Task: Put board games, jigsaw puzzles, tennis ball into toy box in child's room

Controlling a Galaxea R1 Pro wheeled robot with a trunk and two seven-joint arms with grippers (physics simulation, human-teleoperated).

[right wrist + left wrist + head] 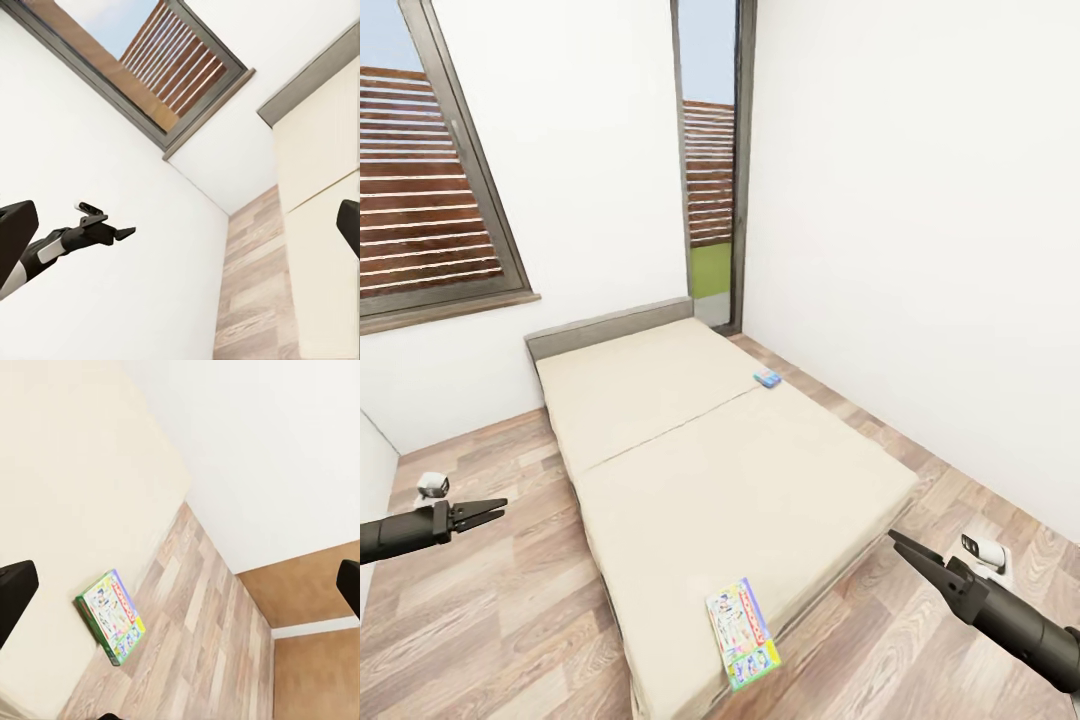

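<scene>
Beside the bed [740, 470], both arms level; left claw [498, 508], right claw [900, 545] open.

left arm [395, 532]: dark grey, smooth, round forearm tube
left gripper [495, 510]: black, two slim pointed fingers
left wrist camera [432, 487]: small white housing, dark lens
right arm [1028, 632]: dark grey cylinder, blocky black wrist
right gripper [898, 541]: black, long tapering fingers
right wrist camera [984, 549]: white, dark lens

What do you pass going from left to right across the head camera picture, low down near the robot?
Left gripper → near corner of the bed → green-edged board game lying flat on it → right gripper, over the wood floor.
</scene>
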